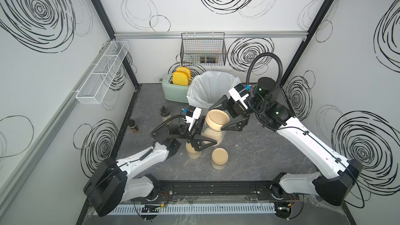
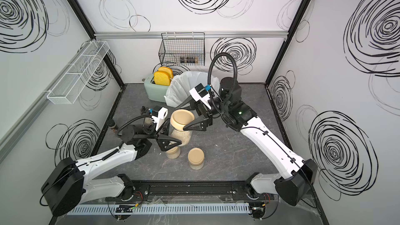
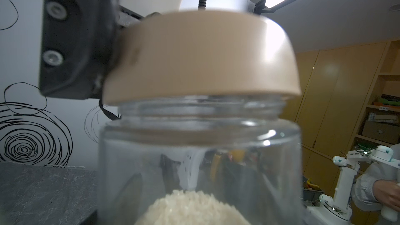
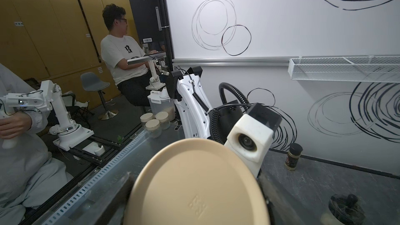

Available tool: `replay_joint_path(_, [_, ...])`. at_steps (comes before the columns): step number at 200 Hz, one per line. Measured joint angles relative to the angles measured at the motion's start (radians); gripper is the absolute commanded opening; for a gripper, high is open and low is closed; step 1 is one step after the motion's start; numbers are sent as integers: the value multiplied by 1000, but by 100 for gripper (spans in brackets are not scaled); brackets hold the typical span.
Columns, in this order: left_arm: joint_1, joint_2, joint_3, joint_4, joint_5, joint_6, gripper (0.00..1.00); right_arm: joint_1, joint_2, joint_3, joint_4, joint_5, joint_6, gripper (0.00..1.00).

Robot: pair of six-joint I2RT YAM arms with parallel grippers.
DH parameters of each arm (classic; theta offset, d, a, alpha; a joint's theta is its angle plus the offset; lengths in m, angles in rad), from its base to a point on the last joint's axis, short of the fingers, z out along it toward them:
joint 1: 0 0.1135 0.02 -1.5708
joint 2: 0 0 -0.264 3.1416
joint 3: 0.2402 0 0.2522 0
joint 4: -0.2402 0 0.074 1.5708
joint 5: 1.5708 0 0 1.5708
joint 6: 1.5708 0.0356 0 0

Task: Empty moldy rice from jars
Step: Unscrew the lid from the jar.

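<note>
White booth walls scribbled with black spirals, dark marbled tabletop [image 1: 259, 148]. You are working mid-tabletop, just in front of the bin [image 1: 195, 83] with its white liner.

Your left pincer [image 1: 204, 134] is clamping the clear body of one jar [image 1: 214, 136]. It looks larger than the others, so it is probably being held up off the tabletop. The rice [image 3: 192, 208] is sitting as a pale heap low in that jar, well below the neck. Your right pincer [image 1: 216, 118] is spread wide and straddling the tan lid [image 3: 201, 57]. In the left wrist view one black finger [image 3: 75, 40] is pressing the lid's side, so I am reading this as a grip on the lid. The lid is looking slightly crooked on the neck, perhaps loosened, but I cannot say for sure.

A second jar [image 1: 193, 151] is standing lidded, partly under the left pincer, with a third jar [image 1: 219, 159] near it.

Risks as I am judging them:
- The smooth jar wall could turn in the left pincer when you twist, so the lid would not be loosening.
- The lid could be freeing with a jerk, jolting the jar and scattering rice.
- Tipping before the mouth is over the bin would spill rice onto the tabletop.
- Lowering the left arm could knock the second jar.
</note>
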Motion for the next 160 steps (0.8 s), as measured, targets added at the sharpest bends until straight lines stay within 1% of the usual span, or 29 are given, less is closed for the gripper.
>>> replay_joint_path(97, [0, 25, 11, 56, 3, -48, 54, -8, 39, 39, 29, -54, 8, 62])
replay_joint_path(124, [0, 25, 13, 57, 3, -48, 54, -13, 41, 41, 31, -55, 8, 66])
replay_joint_path(160, [0, 25, 13, 57, 3, -48, 54, -17, 41, 41, 28, -55, 10, 74])
